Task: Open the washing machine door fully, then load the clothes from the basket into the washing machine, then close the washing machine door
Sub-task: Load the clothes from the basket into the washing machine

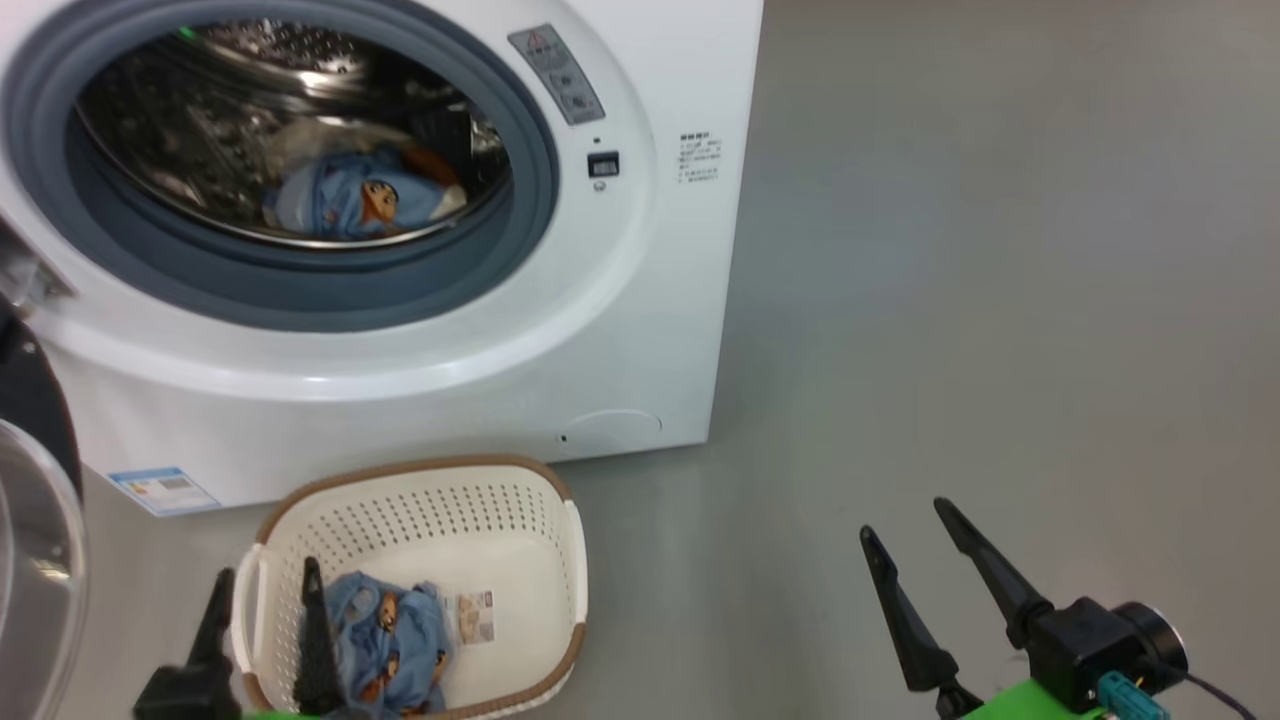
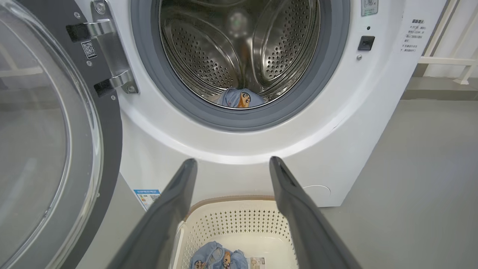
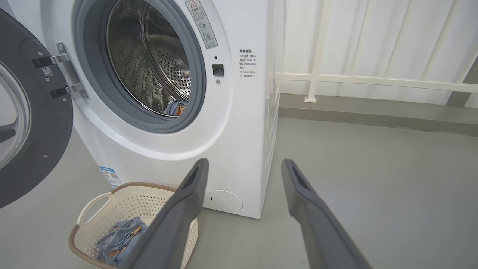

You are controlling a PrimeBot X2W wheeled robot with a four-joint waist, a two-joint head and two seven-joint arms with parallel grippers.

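Note:
The white washing machine [image 1: 640, 330] stands with its round black door [image 2: 48, 142] swung wide open to the left. Blue printed clothes [image 1: 350, 200] lie in the steel drum. The cream basket [image 1: 530, 500] sits on the floor in front, holding a blue bear-print garment [image 1: 385, 640]. My left gripper [image 1: 268, 585] hovers open over the basket's left side, one finger by the handle, one above the garment, holding nothing. My right gripper [image 1: 905, 520] is open and empty over the floor to the basket's right. In the left wrist view the open gripper [image 2: 231, 162] points at the machine's front.
Grey floor [image 1: 1000, 300] spreads to the right of the machine. A white railing [image 3: 373, 80] and pale wall run behind it. The open door's glass bowl [image 1: 35, 570] bulges at the left edge, close to my left arm.

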